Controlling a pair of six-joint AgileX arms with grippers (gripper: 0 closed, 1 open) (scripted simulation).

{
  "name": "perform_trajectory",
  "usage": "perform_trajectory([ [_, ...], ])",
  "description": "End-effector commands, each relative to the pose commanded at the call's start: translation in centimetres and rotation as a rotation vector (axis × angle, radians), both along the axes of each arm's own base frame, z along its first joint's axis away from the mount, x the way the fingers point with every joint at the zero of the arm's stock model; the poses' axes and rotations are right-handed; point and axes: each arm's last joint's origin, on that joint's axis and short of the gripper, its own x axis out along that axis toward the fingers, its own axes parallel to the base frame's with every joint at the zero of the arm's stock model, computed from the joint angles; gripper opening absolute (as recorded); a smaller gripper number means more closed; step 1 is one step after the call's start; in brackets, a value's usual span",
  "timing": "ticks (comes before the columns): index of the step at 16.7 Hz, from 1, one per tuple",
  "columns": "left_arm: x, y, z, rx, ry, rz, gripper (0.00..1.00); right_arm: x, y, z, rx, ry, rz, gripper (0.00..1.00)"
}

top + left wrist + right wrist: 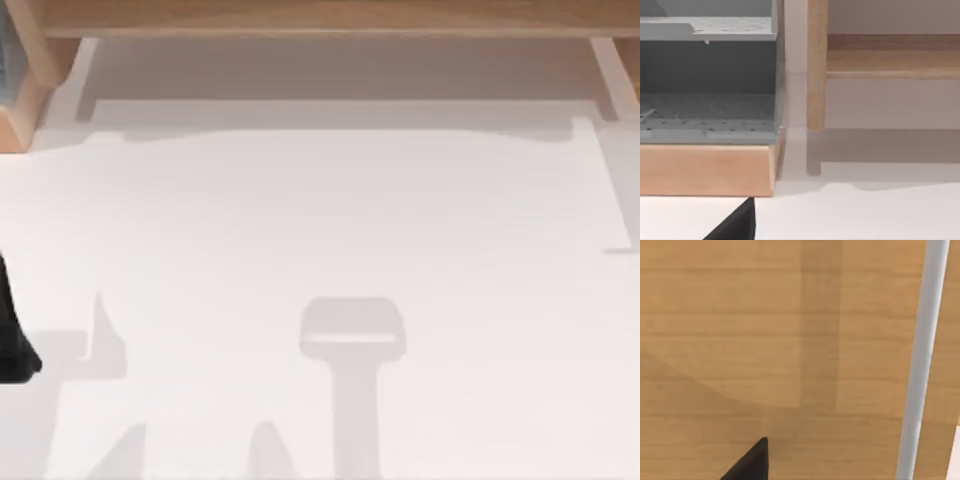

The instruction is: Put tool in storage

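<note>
Top view: a white table [330, 220] with a wooden shelf [320, 15] along its far edge, and the left arm's dark body [12, 340] at the table's left edge. In the left wrist view, one dark tip of the left end effector [737, 225] points toward a grey perforated storage rack [707, 107] on a wooden base [705, 167]; its spread cannot be told. The right end effector [752, 462] hangs over a wood surface [740, 340] beside a pale bar [922, 360], its state equally unclear. Where the tool lies cannot be told
</note>
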Motion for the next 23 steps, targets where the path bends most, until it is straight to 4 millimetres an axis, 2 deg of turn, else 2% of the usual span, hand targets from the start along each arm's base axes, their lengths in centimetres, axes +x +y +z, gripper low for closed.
perform_trajectory([
  [10, 0.0, 0.0, 0.0, 0.0, 0.0, 0.0, 1.0, 0.0, 0.0, 0.0, 0.0, 0.0, 0.0, 0.02],
  [20, 0.0, 0.0, 0.0, 0.0, 0.0, 0.0, 1.0, 0.1, 0.0, -0.1, 0.006, 0.006, -0.001, 0.0],
  [23, 0.0, 0.0, 0.0, 0.0, 0.0, 0.0, 1.0, 2.0, 0.0, -0.4, 0.011, 0.013, 0.004, 0.0],
])
